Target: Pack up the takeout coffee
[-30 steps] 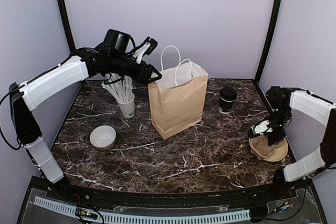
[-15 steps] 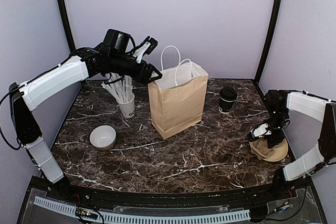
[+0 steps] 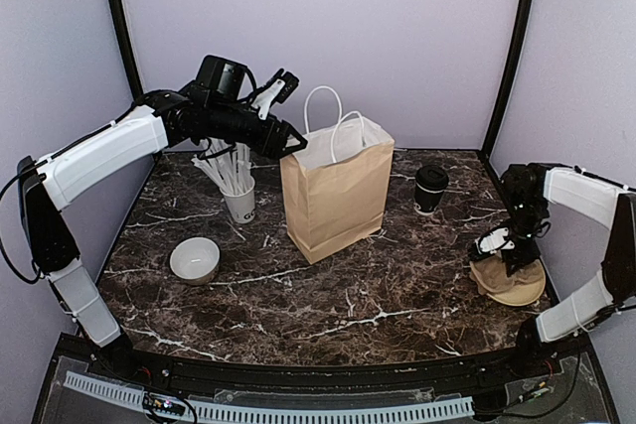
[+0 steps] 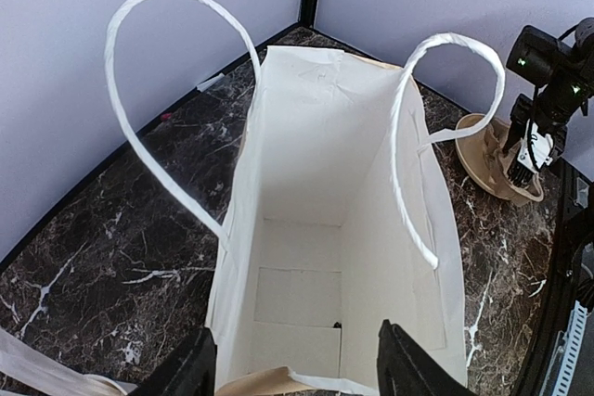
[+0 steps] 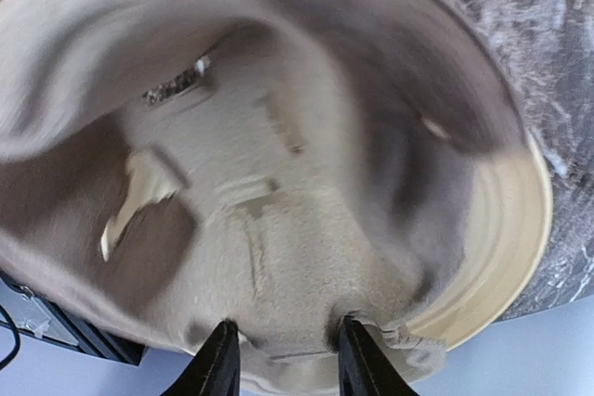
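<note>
The takeout coffee [image 3: 430, 189], a small black cup with a black lid, stands upright at the back right of the table, right of the brown paper bag [image 3: 336, 201]. The bag stands open and upright; its white inside [image 4: 316, 229] holds nothing. My left gripper [image 3: 290, 144] is open and straddles the bag's near top rim, with the fingers [image 4: 200, 368] wide apart. My right gripper [image 3: 505, 250] is far from the cup at the right edge. Its fingers [image 5: 221, 359] are part open over a tan pulp tray [image 5: 278, 183], which lies on the table [image 3: 517, 285].
A white cup of white sticks [image 3: 238, 196] stands left of the bag under my left arm. A white bowl [image 3: 195, 259] sits front left. Purple walls close the back and sides. The bag's two white handles [image 4: 167, 90] stand up.
My right gripper shifted slightly over the tan tray, and the tray now lies flatter. The left arm, the bag and the coffee cup have not moved.
</note>
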`<act>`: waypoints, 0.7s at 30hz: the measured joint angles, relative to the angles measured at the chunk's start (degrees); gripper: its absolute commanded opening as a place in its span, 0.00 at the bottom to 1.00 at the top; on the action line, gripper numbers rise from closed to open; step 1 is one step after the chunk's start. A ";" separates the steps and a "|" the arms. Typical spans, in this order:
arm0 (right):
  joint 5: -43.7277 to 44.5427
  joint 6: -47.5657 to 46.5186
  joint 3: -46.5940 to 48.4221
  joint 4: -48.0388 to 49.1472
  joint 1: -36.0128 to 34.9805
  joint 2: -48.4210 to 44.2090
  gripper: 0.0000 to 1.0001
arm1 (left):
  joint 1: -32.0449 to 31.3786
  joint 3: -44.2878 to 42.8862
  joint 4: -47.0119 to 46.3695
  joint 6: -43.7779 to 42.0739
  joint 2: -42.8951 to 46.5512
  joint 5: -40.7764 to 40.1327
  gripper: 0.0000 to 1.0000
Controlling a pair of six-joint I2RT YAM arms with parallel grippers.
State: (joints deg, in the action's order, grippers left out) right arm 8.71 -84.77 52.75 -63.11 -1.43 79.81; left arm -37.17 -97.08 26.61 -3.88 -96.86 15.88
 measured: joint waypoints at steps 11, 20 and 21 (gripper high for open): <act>-7.56 8.07 8.96 -6.34 -7.82 -2.51 0.33 | 0.00 0.07 0.00 -0.02 0.00 -0.04 0.62; -4.76 9.97 4.70 -6.01 -8.31 -4.46 0.48 | 0.00 0.07 0.00 0.04 0.00 0.13 0.62; -3.76 9.64 3.74 -5.64 -7.52 -4.59 0.50 | 0.00 0.07 0.00 0.04 0.00 0.17 0.62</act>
State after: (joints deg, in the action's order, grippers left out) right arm 4.95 -75.13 56.49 -68.75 -8.95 75.22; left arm -37.17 -97.01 26.61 -3.84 -96.86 16.05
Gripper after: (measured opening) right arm 0.469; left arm 0.620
